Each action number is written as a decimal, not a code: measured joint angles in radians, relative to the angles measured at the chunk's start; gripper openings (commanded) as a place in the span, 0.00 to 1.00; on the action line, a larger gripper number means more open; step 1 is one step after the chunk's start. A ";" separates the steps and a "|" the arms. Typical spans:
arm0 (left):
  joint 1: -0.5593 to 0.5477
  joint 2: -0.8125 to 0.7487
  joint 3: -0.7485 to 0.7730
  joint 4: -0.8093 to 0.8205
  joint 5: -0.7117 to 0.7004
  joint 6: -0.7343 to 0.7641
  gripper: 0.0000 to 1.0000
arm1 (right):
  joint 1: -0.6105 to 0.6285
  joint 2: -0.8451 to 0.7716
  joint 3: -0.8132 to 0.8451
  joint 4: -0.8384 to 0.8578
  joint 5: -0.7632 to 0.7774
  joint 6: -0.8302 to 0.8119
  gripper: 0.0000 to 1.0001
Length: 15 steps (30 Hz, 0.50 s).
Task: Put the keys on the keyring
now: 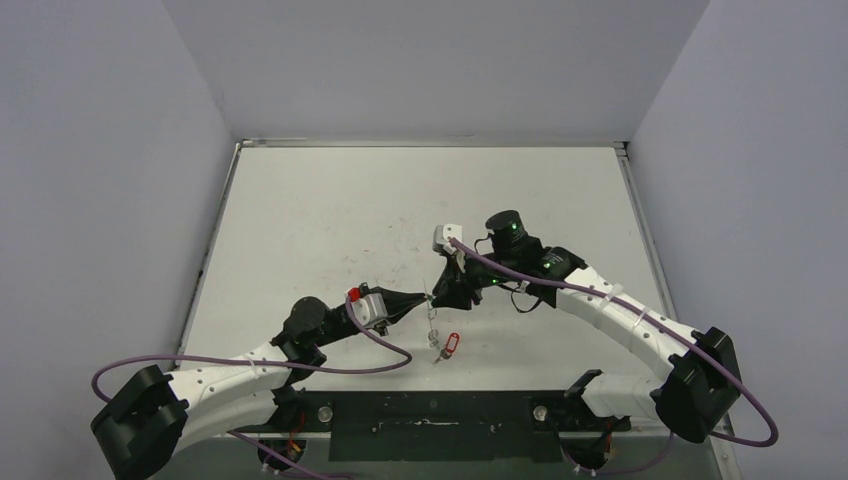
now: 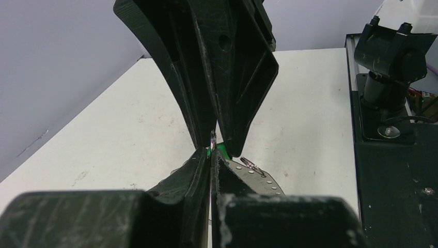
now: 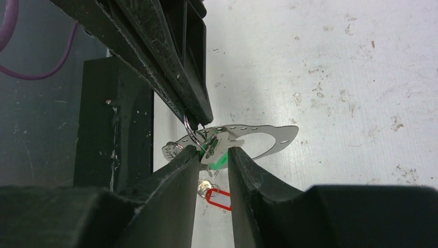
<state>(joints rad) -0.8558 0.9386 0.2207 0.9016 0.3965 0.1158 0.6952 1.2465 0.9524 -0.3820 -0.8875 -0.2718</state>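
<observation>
Overhead view, opposing close wrist views (sharing keyring point(image 3: 188, 130))

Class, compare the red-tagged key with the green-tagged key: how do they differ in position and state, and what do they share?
The red-tagged key lies flat on the table, untouched; the green-tagged key is up between the right gripper's fingers. The red-tagged key shows whole from above; the green-tagged key is mostly covered by that gripper. Both carry a small coloured plastic tag.
</observation>
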 measured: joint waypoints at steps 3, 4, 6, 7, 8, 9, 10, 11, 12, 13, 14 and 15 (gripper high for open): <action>0.000 -0.002 0.000 0.000 0.000 0.000 0.00 | 0.000 0.001 0.000 0.015 0.000 0.010 0.13; 0.000 -0.003 0.000 0.000 0.000 0.000 0.00 | 0.000 0.002 0.000 0.018 0.000 0.016 0.11; 0.000 -0.005 0.000 0.000 0.000 0.000 0.00 | 0.000 0.005 0.000 0.022 0.000 0.017 0.08; 0.000 -0.006 0.000 0.000 0.000 0.000 0.00 | 0.000 0.007 0.000 0.023 0.000 0.018 0.06; 0.000 -0.006 0.000 0.000 0.000 0.000 0.00 | 0.000 0.010 0.000 0.023 0.001 0.019 0.04; 0.000 -0.006 0.000 -0.001 0.000 0.000 0.00 | 0.000 0.011 -0.001 0.023 0.001 0.018 0.02; 0.000 -0.006 0.000 -0.001 0.000 0.000 0.00 | 0.000 0.011 -0.001 0.022 0.001 0.018 0.01; 0.000 -0.007 0.000 -0.001 -0.001 0.000 0.00 | 0.000 0.011 -0.001 0.022 0.001 0.017 0.00; 0.000 -0.007 0.000 -0.001 -0.001 0.000 0.00 | 0.000 0.011 -0.001 0.022 0.001 0.015 0.00; 0.000 -0.008 0.000 -0.001 -0.001 0.000 0.00 | 0.000 0.011 -0.002 0.022 0.001 0.015 0.00; 0.000 -0.008 0.000 -0.001 -0.001 0.000 0.00 | 0.000 0.011 -0.003 0.023 0.001 0.015 0.00; 0.000 -0.008 0.000 -0.001 -0.001 0.000 0.00 | 0.000 0.011 -0.004 0.023 0.001 0.015 0.00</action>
<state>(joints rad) -0.8558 0.9302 0.2203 0.9009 0.3958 0.1154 0.6956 1.2572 0.9485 -0.3595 -0.8864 -0.2569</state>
